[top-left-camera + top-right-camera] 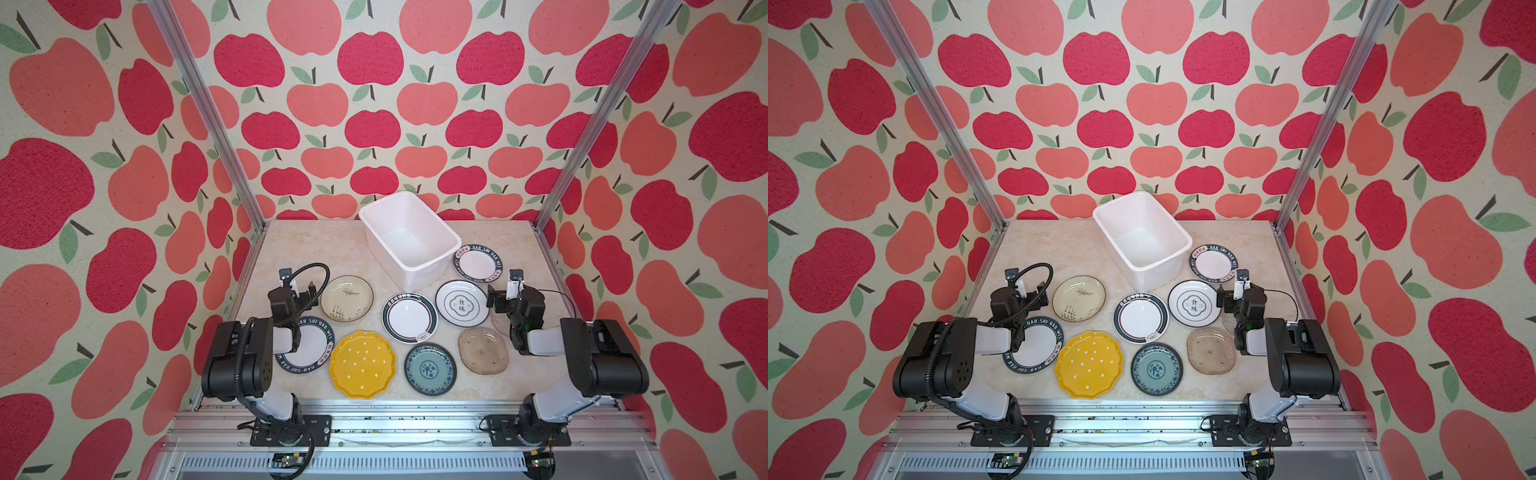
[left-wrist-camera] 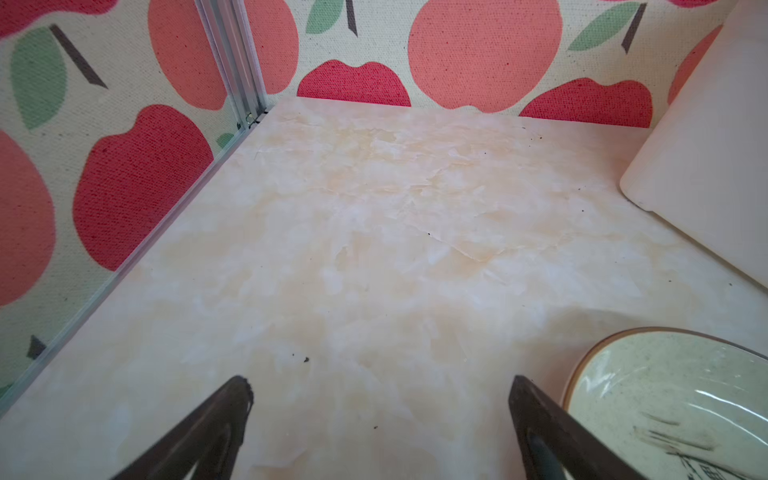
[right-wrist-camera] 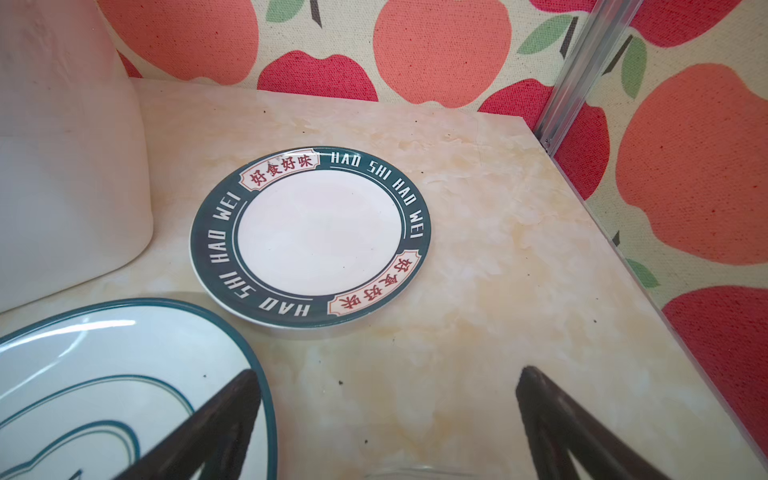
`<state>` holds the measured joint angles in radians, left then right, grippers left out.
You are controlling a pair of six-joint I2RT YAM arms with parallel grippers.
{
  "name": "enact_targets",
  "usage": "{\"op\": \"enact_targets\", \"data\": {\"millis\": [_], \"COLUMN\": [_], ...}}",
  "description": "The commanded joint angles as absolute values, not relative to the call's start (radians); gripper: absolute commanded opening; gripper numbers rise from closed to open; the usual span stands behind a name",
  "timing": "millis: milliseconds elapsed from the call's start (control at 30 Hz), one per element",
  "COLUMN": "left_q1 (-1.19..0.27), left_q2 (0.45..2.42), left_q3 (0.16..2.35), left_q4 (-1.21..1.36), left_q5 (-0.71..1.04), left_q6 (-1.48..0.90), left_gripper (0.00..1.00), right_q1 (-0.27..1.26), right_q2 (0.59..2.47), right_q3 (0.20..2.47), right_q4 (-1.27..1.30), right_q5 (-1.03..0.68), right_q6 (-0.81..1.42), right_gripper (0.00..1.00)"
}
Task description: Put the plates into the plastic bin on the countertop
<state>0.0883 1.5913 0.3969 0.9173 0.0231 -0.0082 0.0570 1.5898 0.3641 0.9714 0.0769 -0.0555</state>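
lettered plate (image 1: 313, 347) half under left arm (image 1: 245, 349), glass plate (image 1: 500, 324) mostly hidden

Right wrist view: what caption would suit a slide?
Open right tool above the beige marble-patterned countertop, facing a round white plate with dark lettered rim beside white plastic bin.

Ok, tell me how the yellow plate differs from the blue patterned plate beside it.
The yellow plate has a wavy, scalloped edge; the blue plate is a plain circle. The yellow plate is a solid colour with small white dots, the blue plate carries a dense ornamental pattern. The yellow plate looks wider than the blue plate. Both lie flat on the countertop, side by side, outside the bin.
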Motion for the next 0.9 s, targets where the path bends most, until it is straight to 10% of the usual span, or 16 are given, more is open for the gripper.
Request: {"op": "enact_targets", "data": {"millis": [0,867], "left_q1": [0.087,0.097], "left_q2": [1.607,1.606], "left_q3": [0.385,0.389], "left_q4": [0.944,0.935], "left_q5": [0.013,0.034], "left_q6": [0.005,-0.001], "left_gripper": [0.99,0.99], "right_q1": [0.061,0.060], "right_q2": [1.588,1.588], "right_q3": [0.368,0.370], "right_q4": [0.982,0.982], "right_q5": [0.081,0.079], "right_q6": [-0.061,-0.061], "right_gripper": [0.99,0.99]}}
